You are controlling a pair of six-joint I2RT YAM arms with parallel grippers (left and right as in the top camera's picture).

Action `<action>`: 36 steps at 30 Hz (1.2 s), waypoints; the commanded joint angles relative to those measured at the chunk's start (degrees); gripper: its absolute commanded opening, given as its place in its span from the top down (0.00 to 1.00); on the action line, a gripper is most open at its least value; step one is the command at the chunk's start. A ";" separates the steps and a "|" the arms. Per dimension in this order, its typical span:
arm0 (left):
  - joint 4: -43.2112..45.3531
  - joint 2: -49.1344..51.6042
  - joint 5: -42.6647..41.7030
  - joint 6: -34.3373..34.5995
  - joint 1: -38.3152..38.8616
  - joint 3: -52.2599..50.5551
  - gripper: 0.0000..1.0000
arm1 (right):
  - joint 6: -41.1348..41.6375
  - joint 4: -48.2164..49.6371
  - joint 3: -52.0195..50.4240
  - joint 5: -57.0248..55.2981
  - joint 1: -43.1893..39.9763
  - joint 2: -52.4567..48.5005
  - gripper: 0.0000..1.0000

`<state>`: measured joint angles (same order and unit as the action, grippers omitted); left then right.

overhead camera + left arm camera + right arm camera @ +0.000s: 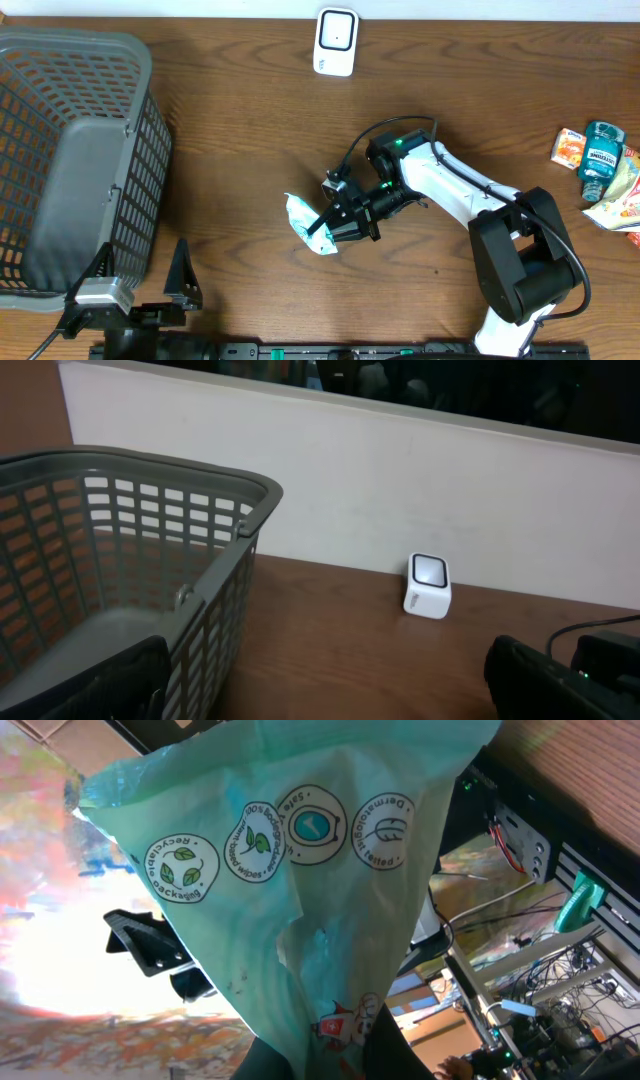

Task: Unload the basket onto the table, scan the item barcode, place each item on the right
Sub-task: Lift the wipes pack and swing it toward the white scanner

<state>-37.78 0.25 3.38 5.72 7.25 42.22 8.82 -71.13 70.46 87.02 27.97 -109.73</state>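
The item is a pale teal pouch [303, 222] with round printed symbols, held above the middle of the table. My right gripper [328, 232] is shut on its lower end. In the right wrist view the pouch [300, 870] fills most of the picture and the dark fingers [290, 1055] pinch its bottom edge; no barcode shows on this face. The white scanner [335, 42] stands at the table's far edge, also in the left wrist view as a small white box [428, 586]. My left gripper [140, 285] rests open at the front left, nothing between its fingers [110, 680].
A grey plastic basket [140, 60] fills the left side of the table, close beside my left gripper [325, 685]. At the far right lie an orange packet [570, 147], a blue-green bottle [602, 150] and snack bags [622, 195].
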 commanded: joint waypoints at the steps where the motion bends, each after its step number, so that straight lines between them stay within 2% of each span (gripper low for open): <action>1: 0.04 -0.11 0.33 -0.92 0.24 0.00 0.02 | -1.20 -0.44 1.01 2.49 -0.66 -0.07 0.99; 2: 0.04 -0.11 0.31 -0.92 0.24 0.00 0.02 | -1.29 -0.35 1.01 2.43 -0.66 -0.07 0.99; 4: 0.04 -0.11 0.33 -0.92 0.24 0.00 0.02 | -8.20 1.20 1.01 0.68 -0.81 -0.07 0.99; 9: 0.04 -0.11 0.31 -0.92 0.24 0.00 0.02 | -33.11 3.37 1.01 -2.56 -2.95 -0.07 0.99; 11: 0.04 -0.11 0.31 -0.92 0.24 0.00 0.02 | -48.02 6.23 1.01 -3.02 -4.00 -0.09 0.99; 13: 0.04 -0.11 0.31 -0.92 0.24 0.00 0.02 | -51.32 9.07 1.01 -4.94 -3.98 -0.09 0.99; 20: 0.04 -0.11 0.31 -0.92 0.24 0.00 0.02 | -51.30 18.23 1.01 -5.86 -3.78 -0.09 0.99; 24: 0.04 -0.11 0.31 -0.92 0.24 0.00 0.02 | -51.30 19.34 1.01 -6.62 -3.89 -0.09 0.99; 26: 0.04 -0.11 0.33 -0.92 0.24 0.00 0.02 | -50.58 19.06 1.01 -10.49 -3.87 -0.09 0.99; 27: 0.04 -0.11 0.33 -0.92 0.24 0.00 0.02 | -49.16 18.88 1.01 -13.35 -3.72 -0.09 0.95; 29: 0.04 -0.11 0.33 -0.92 0.24 0.00 0.02 | -43.78 18.88 1.01 -23.28 -3.15 -0.09 0.99; 34: 0.04 -0.11 0.33 -0.92 0.24 0.00 0.02 | -21.79 21.88 1.18 -53.05 -1.92 -0.07 0.99; 36: 0.04 -0.11 0.31 -0.92 0.24 0.00 0.02 | -16.81 22.86 2.29 -58.12 -1.95 0.02 0.99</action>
<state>-37.78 0.25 3.38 5.72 7.25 42.22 -22.39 -49.28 70.59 46.33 25.80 -109.75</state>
